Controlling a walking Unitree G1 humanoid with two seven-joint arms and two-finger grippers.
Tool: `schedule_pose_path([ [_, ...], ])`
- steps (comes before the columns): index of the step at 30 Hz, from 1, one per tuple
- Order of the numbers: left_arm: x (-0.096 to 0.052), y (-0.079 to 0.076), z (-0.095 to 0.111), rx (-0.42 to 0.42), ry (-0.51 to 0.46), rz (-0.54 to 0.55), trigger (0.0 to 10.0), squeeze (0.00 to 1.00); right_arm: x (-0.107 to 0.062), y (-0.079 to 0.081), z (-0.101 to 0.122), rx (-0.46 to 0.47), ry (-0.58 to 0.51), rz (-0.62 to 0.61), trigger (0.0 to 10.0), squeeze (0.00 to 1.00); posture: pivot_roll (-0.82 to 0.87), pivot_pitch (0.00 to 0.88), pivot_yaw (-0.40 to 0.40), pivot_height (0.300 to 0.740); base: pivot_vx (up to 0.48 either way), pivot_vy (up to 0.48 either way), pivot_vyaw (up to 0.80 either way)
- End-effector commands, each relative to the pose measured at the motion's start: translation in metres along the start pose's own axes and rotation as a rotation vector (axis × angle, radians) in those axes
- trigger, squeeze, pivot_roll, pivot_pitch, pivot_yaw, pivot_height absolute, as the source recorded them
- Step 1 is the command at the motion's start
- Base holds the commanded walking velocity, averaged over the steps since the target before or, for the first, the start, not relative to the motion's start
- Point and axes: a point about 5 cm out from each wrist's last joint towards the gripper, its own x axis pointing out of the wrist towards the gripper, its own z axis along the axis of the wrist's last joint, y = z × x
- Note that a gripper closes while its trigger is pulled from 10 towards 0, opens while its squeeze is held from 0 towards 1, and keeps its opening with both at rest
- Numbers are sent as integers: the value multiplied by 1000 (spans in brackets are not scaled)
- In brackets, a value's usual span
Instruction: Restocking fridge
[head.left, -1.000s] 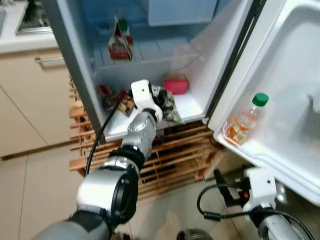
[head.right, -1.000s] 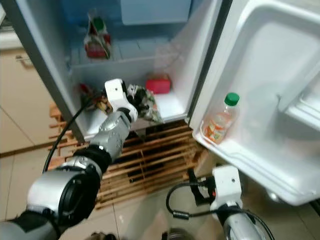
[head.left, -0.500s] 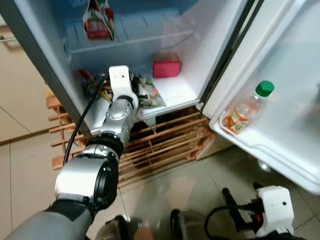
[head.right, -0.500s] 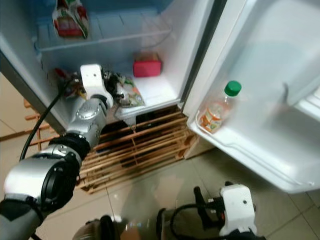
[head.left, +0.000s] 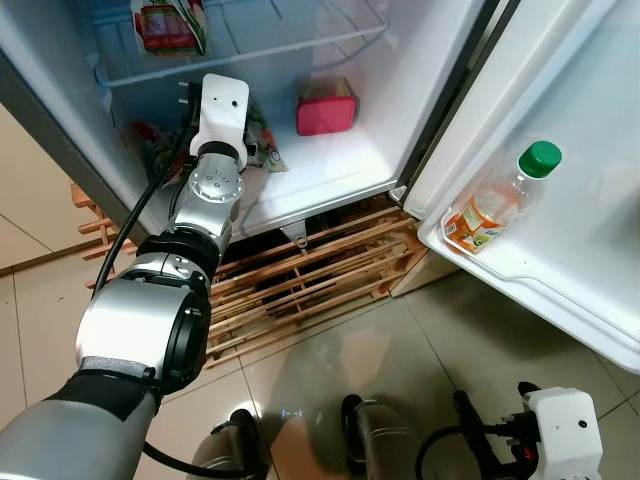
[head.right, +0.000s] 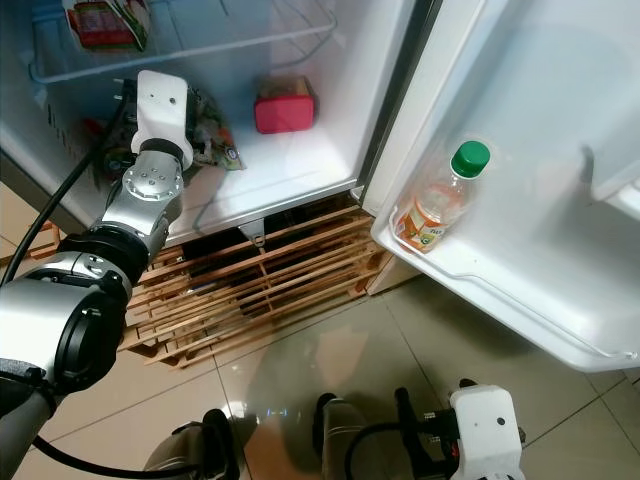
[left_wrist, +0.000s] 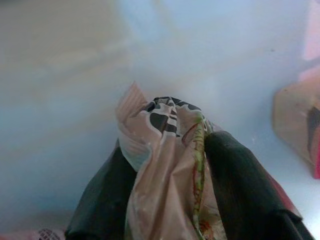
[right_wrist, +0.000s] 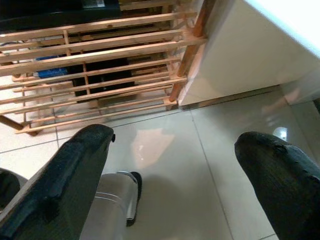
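I've got the fridge (head.left: 400, 150) open at twelve o'clock, so the left arm reaches straight onto its floor. My left gripper (left_wrist: 172, 165) is clamped on a crinkled snack packet (left_wrist: 167, 150), carried low at eleven o'clock beside the red box (head.left: 326, 104). The right gripper (right_wrist: 175, 170) hangs idle, fingers spread. The wrist hides only part of the packet's print.

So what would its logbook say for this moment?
left pincer: shut on snack packet, inside fridge bottom shelf | right pincer: open, idle above floor
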Motion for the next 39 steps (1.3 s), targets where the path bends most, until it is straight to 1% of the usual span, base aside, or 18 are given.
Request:
schedule_pose_path([
  [1,3,-4,11,25,-31,-3,10000,1000,-2,1,-3,5,23,-3,10000,0,-513,300,-42,740,0,0,0],
  [4,2,-5,9,22,-21,-11,10000,1000,1,1,-3,4,22,0,10000,0,-505,299,-40,740,0,0,0],
  [8,2,-5,7,48,-23,-21,10000,1000,3,2,-3,3,19,3,10000,0,-498,296,-37,740,0,0,0],
  [11,2,-4,10,152,-59,-28,10000,1000,5,3,-4,2,16,5,10000,0,-492,295,-36,740,0,0,0],
  [12,2,-4,10,152,-59,-28,10000,1000,5,3,-4,2,16,5,10000,0,-492,295,-36,740,0,0,0],
  [14,3,-2,11,233,-85,-21,10000,1000,7,3,-4,3,14,7,10000,0,-492,291,-37,740,0,0,0],
  [16,4,1,14,336,-117,-8,10000,1000,7,4,-4,3,14,8,10000,0,-490,288,-39,740,0,0,0],
  [17,5,4,17,428,-146,2,10000,1000,7,3,-4,1,16,10,10000,0,-487,288,-40,740,0,0,0],
  [26,7,10,15,545,-153,0,10000,1000,12,4,-4,2,14,19,10000,0,-468,287,-43,740,0,0,0],
  [30,5,10,10,530,-137,-15,10000,1000,13,5,-6,2,17,27,10000,0,-462,287,-43,740,0,0,0],
  [31,4,8,7,469,-112,-31,10000,1000,13,5,-6,2,17,28,10000,0,-459,285,-41,740,0,0,0],
  [32,2,4,3,381,-75,-55,10000,1000,14,5,-6,2,17,29,10000,0,-455,282,-41,740,0,0,0],
  [33,-2,-5,-6,216,-3,-100,10000,1000,16,5,-7,2,17,31,10000,0,-449,279,-40,740,0,0,0],
  [34,-2,-5,-6,216,-3,-100,10000,1000,16,5,-7,2,17,31,10000,0,-449,279,-40,740,0,0,0],
  [35,-11,-24,-16,117,37,-174,10000,278,18,6,-7,1,14,35,10000,0,-444,276,-40,740,0,0,0],
  [36,-14,-30,-19,96,46,-197,10000,278,19,6,-6,0,13,36,10000,0,-444,276,-40,740,0,0,0],
  [37,-19,-39,-23,70,61,-220,10000,0,20,6,-6,0,11,37,10000,0,-436,267,-41,740,0,0,0],
  [39,-27,-51,-29,33,75,-251,10000,0,22,6,-6,-1,6,38,10000,0,-433,261,-41,740,0,0,0],
])
